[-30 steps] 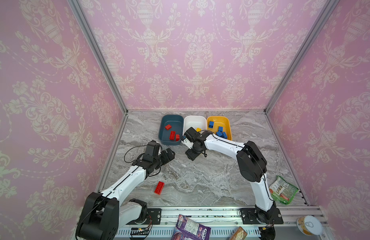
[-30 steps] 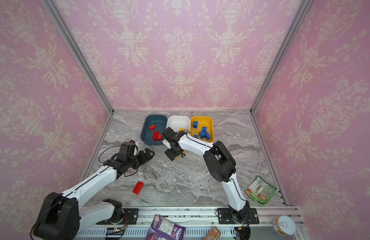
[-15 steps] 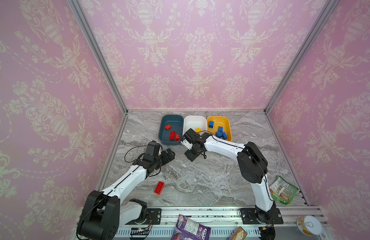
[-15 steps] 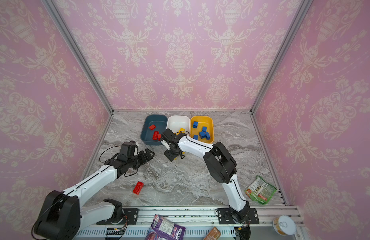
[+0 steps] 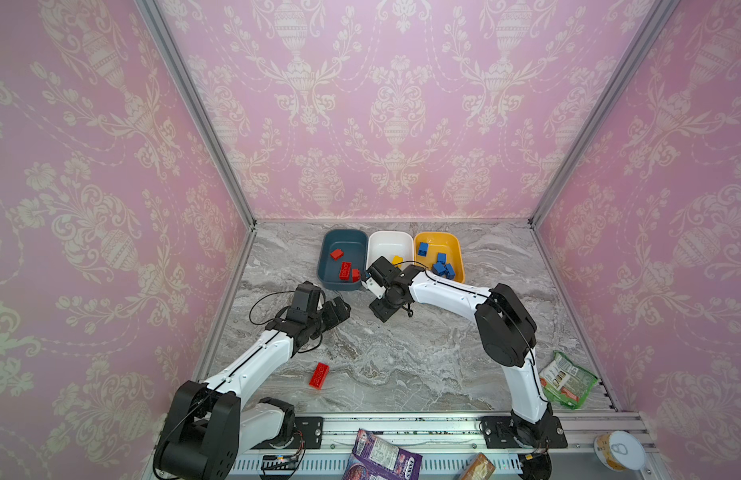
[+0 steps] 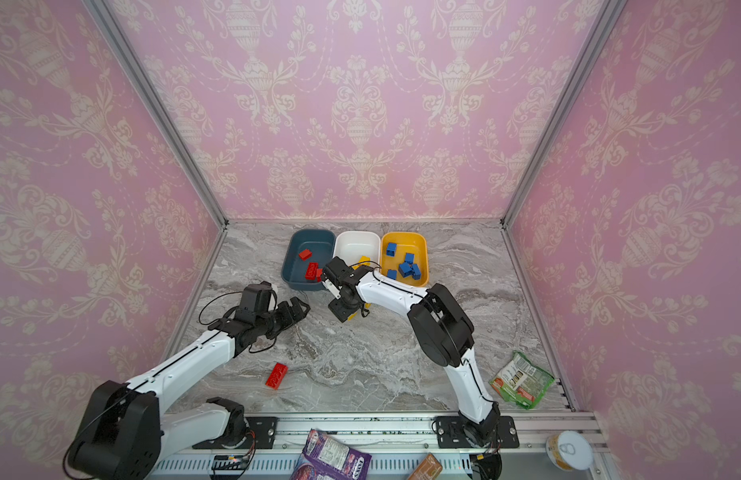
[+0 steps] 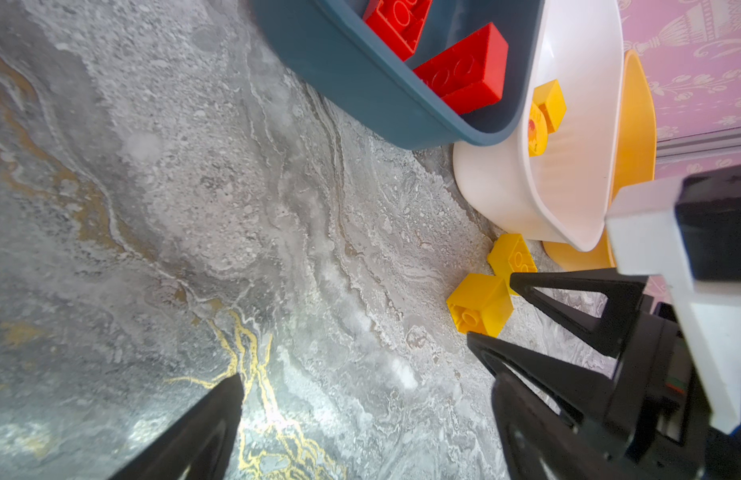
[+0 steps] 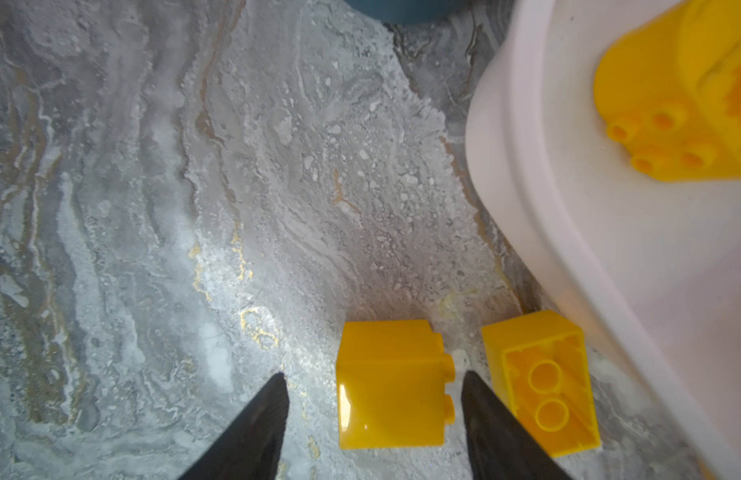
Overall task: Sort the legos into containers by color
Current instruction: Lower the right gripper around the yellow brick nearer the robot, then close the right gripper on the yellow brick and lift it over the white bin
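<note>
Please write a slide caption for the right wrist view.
Open right hand straddles a yellow brick near the white tub.

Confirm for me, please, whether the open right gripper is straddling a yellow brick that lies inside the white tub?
Not quite: the yellow brick that the open right gripper straddles lies on the table beside the white tub, not inside it, as the right wrist view shows.

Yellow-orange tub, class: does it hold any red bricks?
No, in a top view the yellow-orange tub holds only blue bricks.
</note>
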Tool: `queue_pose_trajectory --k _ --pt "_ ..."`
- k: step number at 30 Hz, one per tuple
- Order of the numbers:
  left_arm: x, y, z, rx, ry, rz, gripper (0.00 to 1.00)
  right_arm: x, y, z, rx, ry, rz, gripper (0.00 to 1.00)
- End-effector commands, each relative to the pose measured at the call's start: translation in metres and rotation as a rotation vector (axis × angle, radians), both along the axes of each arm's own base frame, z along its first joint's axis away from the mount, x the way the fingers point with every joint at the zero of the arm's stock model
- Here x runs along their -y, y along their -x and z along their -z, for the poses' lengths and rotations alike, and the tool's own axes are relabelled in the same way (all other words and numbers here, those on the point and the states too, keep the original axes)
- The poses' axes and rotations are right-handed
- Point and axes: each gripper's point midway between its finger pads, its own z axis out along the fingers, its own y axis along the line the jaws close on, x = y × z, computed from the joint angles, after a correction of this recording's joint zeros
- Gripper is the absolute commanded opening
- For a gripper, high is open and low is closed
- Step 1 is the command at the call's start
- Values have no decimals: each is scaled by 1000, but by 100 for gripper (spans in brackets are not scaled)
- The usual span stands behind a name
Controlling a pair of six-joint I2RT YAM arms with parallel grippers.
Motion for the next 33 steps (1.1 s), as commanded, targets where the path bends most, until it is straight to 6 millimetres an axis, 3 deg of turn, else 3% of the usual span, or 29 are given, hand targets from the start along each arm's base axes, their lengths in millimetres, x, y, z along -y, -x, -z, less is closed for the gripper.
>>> queue_pose_trajectory --k 1,6,14,20,23,27,33 --pt "-6 -2 -2 12 -27 -6 95 4 2 16 -21 37 7 67" --pt "-7 -1 -2 11 -27 -7 96 5 3 21 -27 44 6 65" --pt "-6 -2 -3 11 -26 -8 95 6 3 23 -24 44 11 55" --pt "-7 -1 -4 12 -26 -9 95 7 2 21 -16 49 14 41" --pt "-6 -2 -6 17 -25 -8 96 7 2 18 -13 43 17 40" --pt "-7 -1 -6 15 -26 -10 95 7 4 6 -3 26 17 39" --pt "-7 -1 -8 18 -25 -9 95 11 6 -37 49 -27 45 39"
